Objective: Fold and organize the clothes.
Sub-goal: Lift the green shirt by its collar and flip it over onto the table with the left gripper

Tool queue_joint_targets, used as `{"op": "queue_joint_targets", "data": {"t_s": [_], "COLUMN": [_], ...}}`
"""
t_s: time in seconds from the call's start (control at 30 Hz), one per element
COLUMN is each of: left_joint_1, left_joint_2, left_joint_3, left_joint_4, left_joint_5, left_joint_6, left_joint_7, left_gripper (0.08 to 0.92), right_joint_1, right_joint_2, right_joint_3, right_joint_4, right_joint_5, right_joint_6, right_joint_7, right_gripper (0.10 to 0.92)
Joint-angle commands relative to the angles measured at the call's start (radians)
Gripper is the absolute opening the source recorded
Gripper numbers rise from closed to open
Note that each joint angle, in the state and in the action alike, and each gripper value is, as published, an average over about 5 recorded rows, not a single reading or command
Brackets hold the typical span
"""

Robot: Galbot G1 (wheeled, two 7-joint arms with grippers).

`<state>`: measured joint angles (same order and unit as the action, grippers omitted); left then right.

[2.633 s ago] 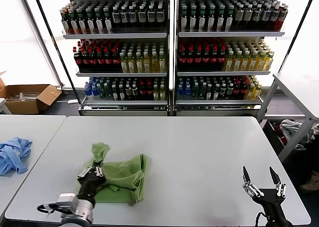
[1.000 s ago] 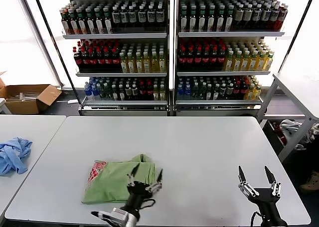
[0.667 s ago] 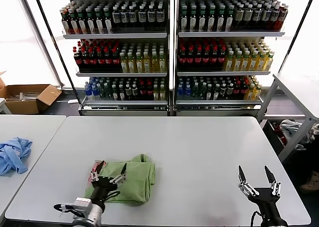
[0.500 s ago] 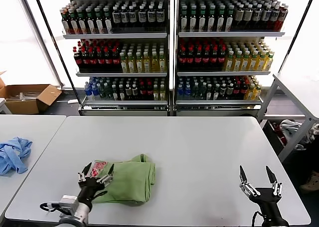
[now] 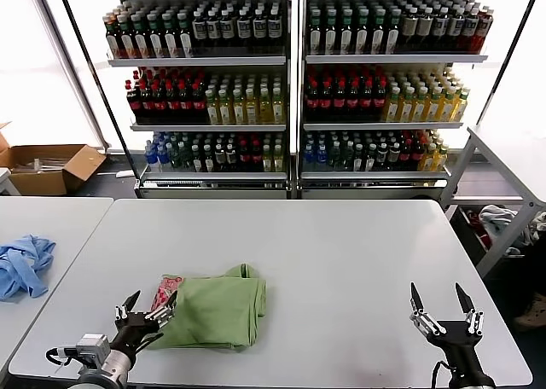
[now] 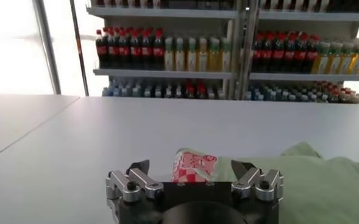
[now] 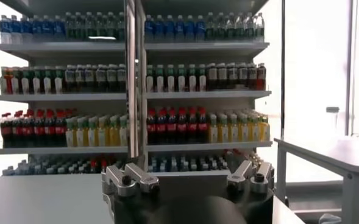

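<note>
Green folded T-shirt (image 5: 213, 309) lies just beside the spread, empty left pincer (image 5: 145, 308); right pincer (image 5: 445, 310) idles open.

A crumpled light blue garment (image 5: 23, 265) lies on a second desk (image 5: 60, 218) that stands just beside the left edge of the main grey desk (image 5: 341, 261). Beyond the far edge, two shelving units (image 5: 290, 90) hold rows of bottles (image 5: 358, 99) in dark, red, yellow and green. An open cardboard box (image 5: 47, 167) sits on the floor past the far left corner.
</note>
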<state>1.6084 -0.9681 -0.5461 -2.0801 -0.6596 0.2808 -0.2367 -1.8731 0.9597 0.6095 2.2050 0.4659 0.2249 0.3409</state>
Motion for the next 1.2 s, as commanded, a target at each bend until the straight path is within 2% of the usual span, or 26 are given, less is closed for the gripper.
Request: {"op": "queue_joint_targets", "data": {"t_s": [0.03,0.73,0.87,1.2], "left_joint_1": [0.005,-0.049,-0.047,-0.041], "left_joint_2": [0.003,-0.042,-0.044,-0.039], "left_joint_3": [-0.035,0.012,0.024,0.073], "left_joint_4": [0.039,0.176,0.173,0.156], "left_joint_5": [-0.069,-0.130,-0.113,-0.044], "left_joint_6": [0.045,-0.007,-0.049,-0.178], "left_joint_7": [0.048,0.129,0.147,0.136], "left_gripper": [0.823,0.811,0.724,0.412], "right_joint_1": [-0.002,-0.022,-0.023,-0.014], "right_joint_2": [0.000,0.007,0.007,0.009], "right_joint_3": [0.001,0.006,0.006,0.002], "right_joint_4": [-0.002,0.006,0.008,0.011], "right_joint_5": [0.000,-0.009,-0.010,-0.013], "right_joint_6": [0.000,0.004,0.005,0.003], "right_joint_7": [0.000,-0.001,0.000,0.001], "right_gripper": [0.823,0.823,0.823,0.823]}}
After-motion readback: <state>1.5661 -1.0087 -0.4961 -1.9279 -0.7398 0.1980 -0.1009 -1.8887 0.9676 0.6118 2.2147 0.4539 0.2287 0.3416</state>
